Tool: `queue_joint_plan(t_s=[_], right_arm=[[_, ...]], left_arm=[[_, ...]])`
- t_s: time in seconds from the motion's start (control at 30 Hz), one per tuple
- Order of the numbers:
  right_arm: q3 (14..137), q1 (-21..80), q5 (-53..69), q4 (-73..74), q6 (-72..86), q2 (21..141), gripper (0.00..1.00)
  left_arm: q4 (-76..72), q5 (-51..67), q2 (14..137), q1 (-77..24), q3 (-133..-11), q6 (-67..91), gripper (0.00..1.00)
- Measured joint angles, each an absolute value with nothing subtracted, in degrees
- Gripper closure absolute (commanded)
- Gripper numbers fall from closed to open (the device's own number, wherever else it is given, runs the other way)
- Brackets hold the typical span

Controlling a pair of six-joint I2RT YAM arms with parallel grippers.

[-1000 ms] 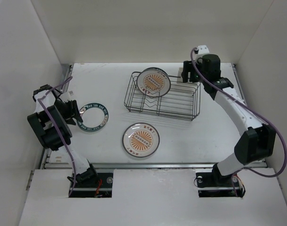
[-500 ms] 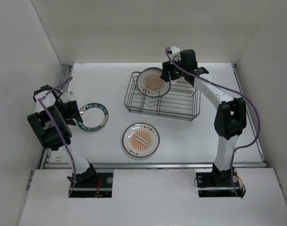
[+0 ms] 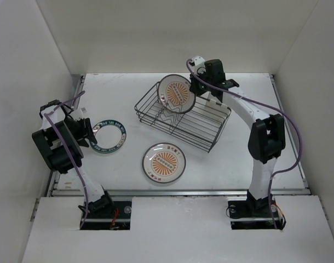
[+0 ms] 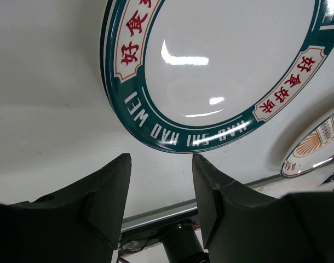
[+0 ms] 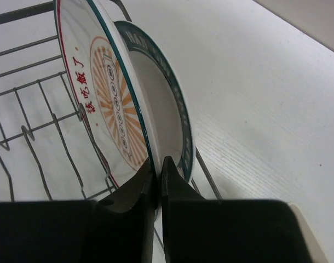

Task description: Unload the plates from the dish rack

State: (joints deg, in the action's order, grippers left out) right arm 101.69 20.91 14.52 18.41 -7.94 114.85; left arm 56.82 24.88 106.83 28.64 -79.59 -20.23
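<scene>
The dark wire dish rack (image 3: 202, 129) lies skewed on the table. An orange sunburst plate (image 3: 176, 93) stands upright at its far end, and right behind it a teal-rimmed plate (image 5: 180, 118). My right gripper (image 3: 195, 87) reaches over the rack's far corner. In the right wrist view it (image 5: 157, 166) is shut on the sunburst plate's (image 5: 109, 104) rim, one finger on each face. Another teal-rimmed plate (image 3: 108, 136) and a sunburst plate (image 3: 164, 162) lie flat on the table. My left gripper (image 4: 161, 164) stands open and empty just short of the flat teal-rimmed plate (image 4: 222, 60).
White walls close in the table on the left, back and right. The rack's wire prongs (image 5: 30, 129) stand beside the held plate. The second flat plate (image 4: 320, 143) shows at the right edge of the left wrist view.
My right arm swung left to the rack and its jaws closed on the sunburst plate's rim. The rack twisted clockwise on the table. The left arm stayed put.
</scene>
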Motion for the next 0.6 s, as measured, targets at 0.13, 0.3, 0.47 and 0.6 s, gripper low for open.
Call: queue_joint_plan(t_s=[0.13,0.3,0.47,0.6], right_arm=[[99.5,22.3,11.7,20.2,-9.6,110.5,1.00],[98.4,23.0,8.8,20.4,-11.2,104.1,1.00],[98.1,23.2,7.0,20.0,-11.5,100.7,1.00],[95.5,24.5,5.4,20.1,-10.3,97.7,1.00]], left_arm=[[56.8,24.9,106.8,28.6,-79.6,-20.2,0.54],[56.8,25.0,106.8,28.6,-79.6,-20.3,0.54],[56.8,24.9,106.8,28.6,-79.6,-20.3,0.54],[56.8,25.0,106.8,28.6,-79.6,-20.3,0.54]])
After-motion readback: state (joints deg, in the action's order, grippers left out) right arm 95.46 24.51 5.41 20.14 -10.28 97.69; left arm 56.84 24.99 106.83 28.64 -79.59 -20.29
